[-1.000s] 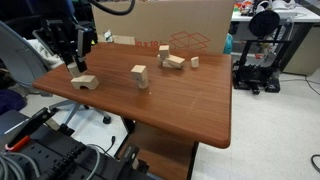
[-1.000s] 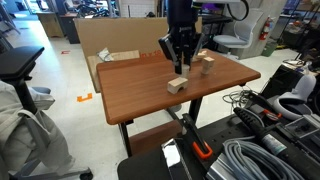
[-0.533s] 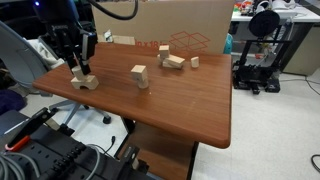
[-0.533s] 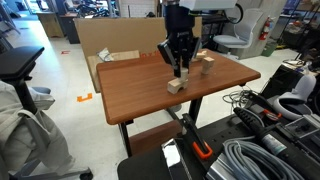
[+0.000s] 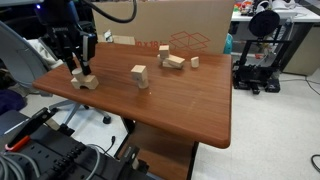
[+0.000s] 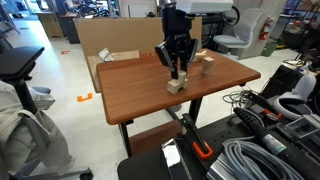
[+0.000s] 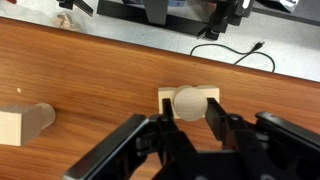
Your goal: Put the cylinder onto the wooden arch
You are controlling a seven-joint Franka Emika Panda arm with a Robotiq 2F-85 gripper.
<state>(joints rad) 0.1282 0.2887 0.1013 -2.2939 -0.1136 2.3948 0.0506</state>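
Observation:
The wooden arch (image 5: 86,83) sits near the table's edge and shows in both exterior views (image 6: 177,87). In the wrist view only its pale top (image 7: 167,96) shows, behind the cylinder. My gripper (image 5: 80,72) (image 6: 176,74) hangs straight over the arch. In the wrist view the gripper (image 7: 188,110) is opening around the cylinder (image 7: 188,102), a round pale wooden piece upright between the two fingers, centred over the arch top. Whether the cylinder touches the arch I cannot tell.
A taller upright wooden block (image 5: 139,75) (image 6: 207,66) stands mid-table. Several more wooden pieces (image 5: 175,62) lie near a cardboard box (image 5: 190,30) at the back. Another wooden piece (image 7: 25,122) lies beside the arch in the wrist view. The table edge is close to the arch.
My gripper has come down with the cylinder, closer to the top of the arch. The arch and the other blocks have not moved.

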